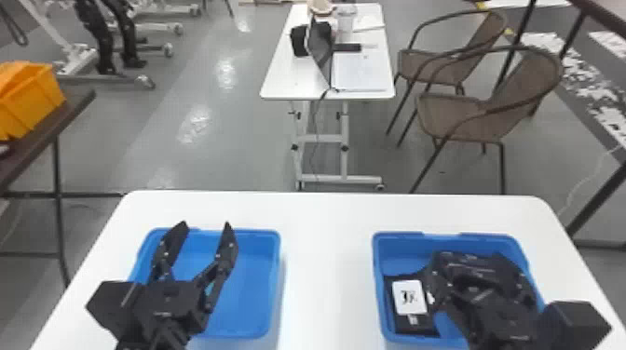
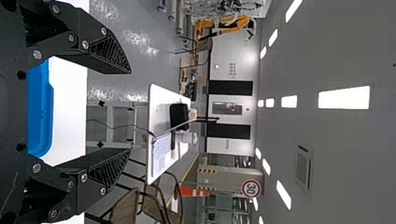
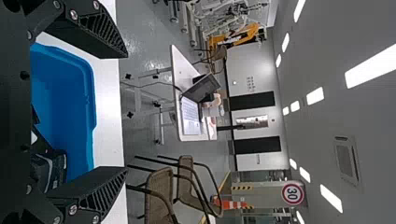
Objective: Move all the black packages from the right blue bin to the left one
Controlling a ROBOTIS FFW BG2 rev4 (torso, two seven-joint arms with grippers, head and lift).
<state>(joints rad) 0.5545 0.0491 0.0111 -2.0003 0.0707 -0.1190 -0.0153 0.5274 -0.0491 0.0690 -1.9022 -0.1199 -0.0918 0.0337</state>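
In the head view my left gripper [image 1: 206, 224] stands open above the left blue bin [image 1: 254, 279]; the left wrist view has this gripper [image 2: 130, 111] with its fingers wide apart and nothing between them. My right gripper [image 1: 475, 274] is over the right blue bin [image 1: 379, 260]. A black package [image 1: 410, 298] with a white label lies at that bin's left side, partly covered by the gripper. In the right wrist view the gripper [image 3: 127, 112] is open, and black packages [image 3: 58, 163] lie in the bin behind its fingers, partly hidden.
Both bins stand on a white table [image 1: 326, 260] with a strip of tabletop between them. Beyond it are a second white table [image 1: 298, 84] with a laptop, brown chairs [image 1: 466, 116], and a yellow crate [image 1: 32, 100] at far left.
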